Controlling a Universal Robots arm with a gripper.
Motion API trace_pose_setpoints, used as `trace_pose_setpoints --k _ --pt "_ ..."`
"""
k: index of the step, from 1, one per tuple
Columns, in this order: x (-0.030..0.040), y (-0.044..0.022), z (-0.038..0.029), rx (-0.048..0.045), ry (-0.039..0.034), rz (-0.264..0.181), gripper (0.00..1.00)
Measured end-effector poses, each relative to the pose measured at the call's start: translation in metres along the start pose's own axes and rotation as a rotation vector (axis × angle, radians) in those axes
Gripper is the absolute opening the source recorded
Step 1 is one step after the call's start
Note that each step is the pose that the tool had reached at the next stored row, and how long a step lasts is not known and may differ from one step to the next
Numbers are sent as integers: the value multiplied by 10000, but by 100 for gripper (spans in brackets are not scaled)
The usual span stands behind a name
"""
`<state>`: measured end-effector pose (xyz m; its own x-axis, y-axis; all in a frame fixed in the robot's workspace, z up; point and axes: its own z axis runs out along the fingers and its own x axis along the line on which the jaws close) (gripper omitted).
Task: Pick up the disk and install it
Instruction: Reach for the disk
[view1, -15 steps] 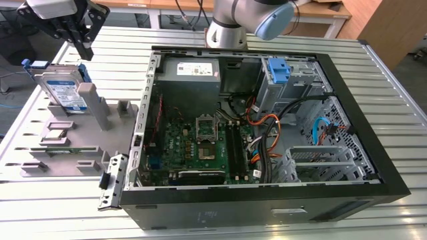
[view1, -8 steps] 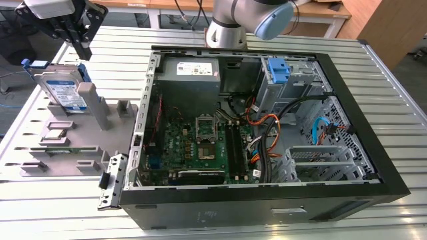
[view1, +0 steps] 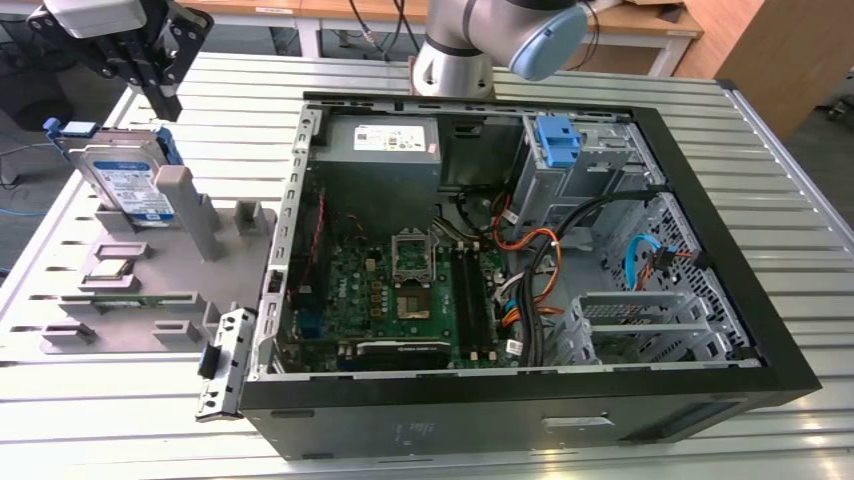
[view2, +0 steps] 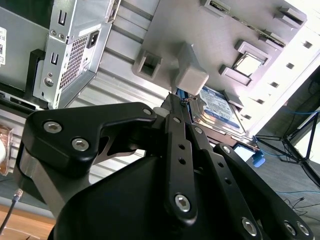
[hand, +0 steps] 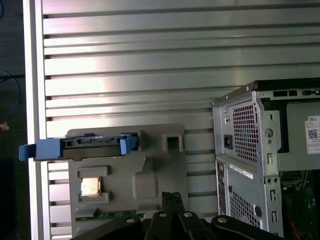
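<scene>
Over on the exterior view's left, the pincer (view1: 167, 105) hangs just above the disk (view1: 127, 185), clear of it, fingers pressed together on nothing. The disk stands on edge in a grey holder (view1: 200, 285) on the surface (view1: 134, 440), beside the open computer case (view1: 400, 430). I cannot make out the print on its white-and-blue label.

Silver, blue-labelled disk (view1: 130, 185); grey ribbed table (view1: 120, 440)

Hand (view1: 166, 106) aloft, fingers (hand: 166, 202) together
</scene>
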<state>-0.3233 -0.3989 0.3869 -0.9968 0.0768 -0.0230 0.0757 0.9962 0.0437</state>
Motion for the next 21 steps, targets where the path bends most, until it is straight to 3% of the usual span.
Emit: trace_pose_setpoints --k 11,21 --pt "27 -2 3 0 0 0 11" --pt "205 -16 12 -1 0 0 11"
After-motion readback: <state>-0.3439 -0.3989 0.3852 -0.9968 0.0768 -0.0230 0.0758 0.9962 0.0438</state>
